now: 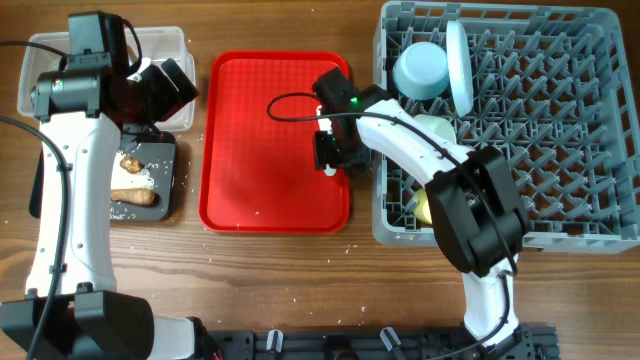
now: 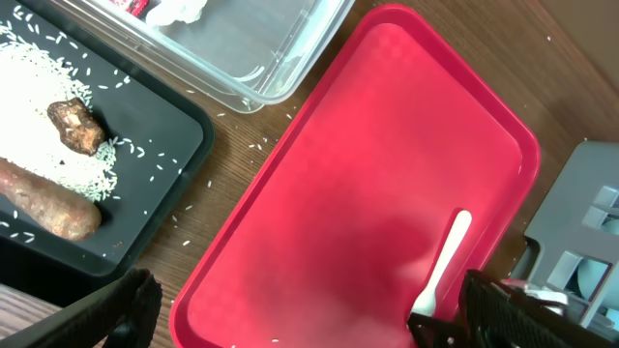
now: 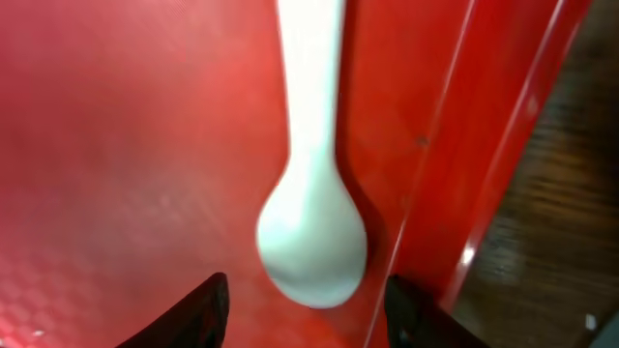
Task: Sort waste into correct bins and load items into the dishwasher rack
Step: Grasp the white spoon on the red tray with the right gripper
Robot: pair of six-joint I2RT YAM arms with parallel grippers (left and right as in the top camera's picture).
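The white plastic spoon (image 3: 311, 213) lies flat near the right edge of the red serving tray (image 1: 270, 140), centre of the overhead frame, just left of the dishwasher rack (image 1: 580, 236). I judge it the next item for loading. The right gripper (image 3: 308, 324) stands partly apart astride its bowl, not yet clamped. The left gripper (image 2: 319, 319) is fully apart and empty.

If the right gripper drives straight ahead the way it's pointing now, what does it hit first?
The white spoon: its bowl end lies on the red tray, between the open fingers of the right gripper. The fingertips would probably reach the tray on either side; remaining depth is unclear.
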